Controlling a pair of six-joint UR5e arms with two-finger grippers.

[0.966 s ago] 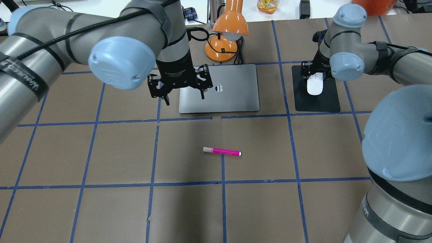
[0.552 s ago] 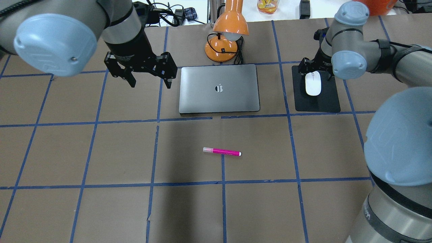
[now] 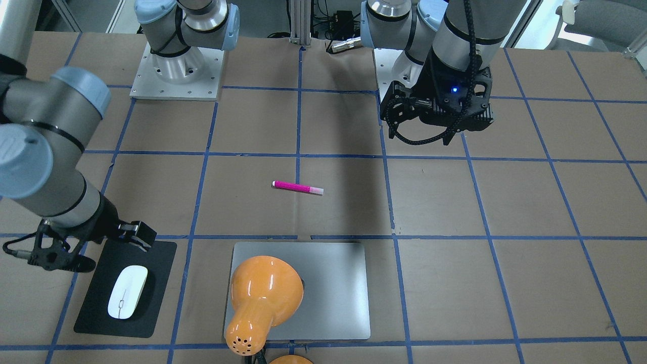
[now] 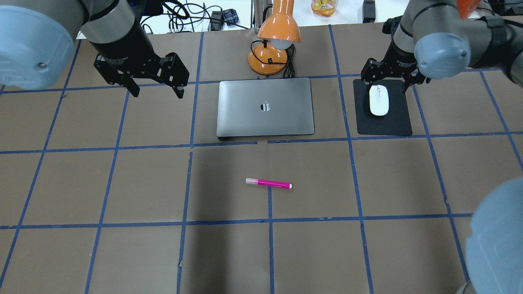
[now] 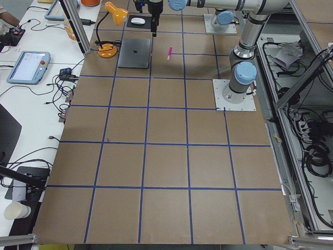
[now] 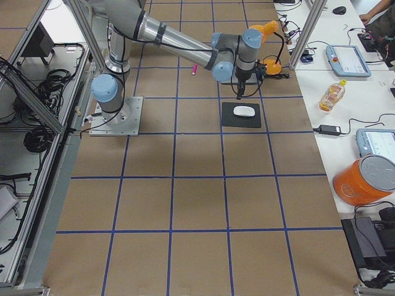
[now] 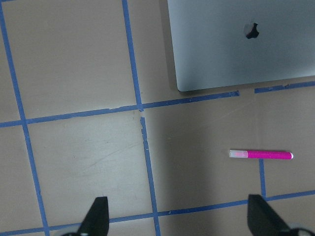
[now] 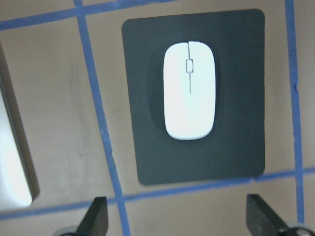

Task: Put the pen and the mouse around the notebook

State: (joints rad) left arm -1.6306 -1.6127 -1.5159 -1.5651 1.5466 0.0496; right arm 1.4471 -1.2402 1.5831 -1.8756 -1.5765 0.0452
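Note:
The silver-grey notebook [image 4: 265,107] lies shut at the far middle of the table. The pink pen [image 4: 269,183] lies flat and alone on the brown paper, nearer the robot than the notebook, also seen in the left wrist view [image 7: 261,154]. The white mouse [image 4: 378,100] rests on a black pad [image 4: 402,122] to the notebook's right. My right gripper [image 4: 393,81] hangs open over the pad's far edge, above the mouse [image 8: 189,90], holding nothing. My left gripper [image 4: 157,93] hangs open and empty above bare table left of the notebook.
An orange desk lamp [image 4: 273,45] with its cord stands just behind the notebook; in the front-facing view the lamp's shade [image 3: 263,298] covers part of the notebook [image 3: 333,288]. Blue tape lines grid the table. Cables, a bottle and tablets lie beyond the far edge.
My left gripper swung left, from over the notebook's left edge to the table beside it. My right gripper drew back and up from the mouse, which stays on the pad.

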